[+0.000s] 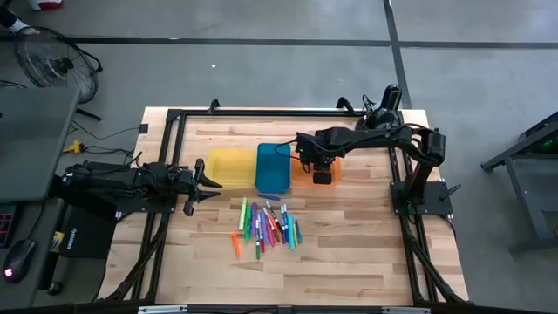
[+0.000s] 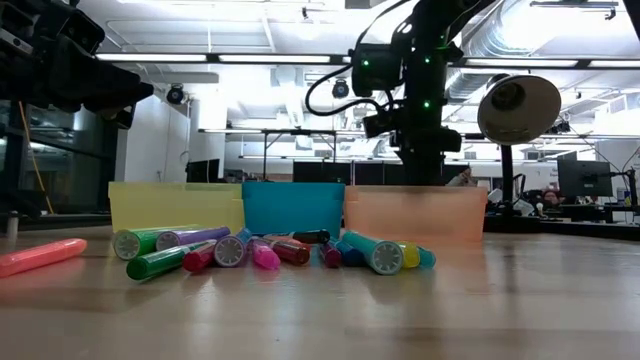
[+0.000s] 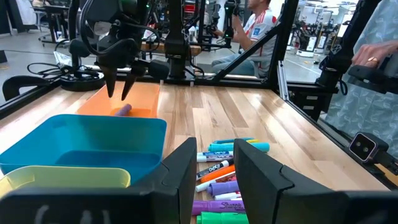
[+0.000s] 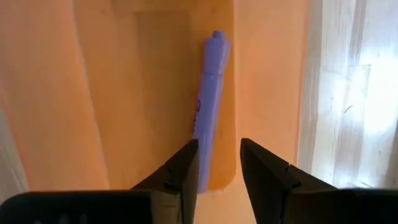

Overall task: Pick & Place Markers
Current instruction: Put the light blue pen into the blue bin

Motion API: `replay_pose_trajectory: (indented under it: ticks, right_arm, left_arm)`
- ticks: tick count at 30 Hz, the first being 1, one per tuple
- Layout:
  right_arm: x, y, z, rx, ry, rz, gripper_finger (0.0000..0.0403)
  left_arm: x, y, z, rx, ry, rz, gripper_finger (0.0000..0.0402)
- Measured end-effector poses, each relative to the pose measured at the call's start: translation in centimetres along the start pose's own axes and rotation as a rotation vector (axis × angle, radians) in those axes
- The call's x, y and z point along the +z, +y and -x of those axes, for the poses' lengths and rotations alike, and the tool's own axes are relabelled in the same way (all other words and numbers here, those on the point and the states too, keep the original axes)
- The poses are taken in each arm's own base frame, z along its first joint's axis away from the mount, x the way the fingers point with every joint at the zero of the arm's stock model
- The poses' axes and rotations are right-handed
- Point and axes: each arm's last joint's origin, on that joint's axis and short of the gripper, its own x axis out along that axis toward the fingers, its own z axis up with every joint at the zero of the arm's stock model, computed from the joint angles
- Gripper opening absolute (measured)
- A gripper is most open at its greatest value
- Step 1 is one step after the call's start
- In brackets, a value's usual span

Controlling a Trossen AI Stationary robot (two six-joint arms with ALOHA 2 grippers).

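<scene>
The left tool [image 1: 212, 179] waits over the desk [image 1: 349, 253] at its left side, just beside the yellow tray [image 1: 228, 167]; its fingers [image 3: 180, 180] stand apart with nothing between them. Right of the yellow tray sits the blue tray [image 1: 273, 167], and right of that the orange tray [image 3: 134, 99]. In front of the trays the markers [image 1: 266, 224] lie in a loose heap on the desk, one orange marker [image 2: 40, 256] a little to the left of the rest. The right tool [image 4: 217, 168] hangs over the orange tray, fingers slightly spread and gripping nothing. Below it a purple marker [image 4: 208, 106] lies on the tray's floor, free of the fingers.
</scene>
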Motion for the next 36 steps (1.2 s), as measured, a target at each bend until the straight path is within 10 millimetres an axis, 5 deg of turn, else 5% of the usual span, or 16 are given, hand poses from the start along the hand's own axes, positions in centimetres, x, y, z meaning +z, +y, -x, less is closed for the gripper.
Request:
replay_pose_trajectory:
  ticks: [7,14,24,36]
  right_arm:
    - [-0.1,0.0,0.1,-0.001,0.011,-0.098,0.0119]
    - [-0.2,-0.1,1.4,0.016,0.069,-0.389,0.0119]
    - [0.6,0.3,2.6,0.279,0.092,-0.74,0.0119]
    - [1.1,3.9,3.3,0.432,0.145,-0.716,0.0119]
  left_arm:
    - [0.0,0.0,0.0,0.0,0.0,0.0,0.0104]
    - [0.0,0.0,0.0,0.0,0.001,0.0,0.0104]
    - [0.0,0.0,0.0,0.0,0.0,0.0,0.0104]
    - [0.0,0.0,0.0,0.0,0.0,0.0,0.0104]
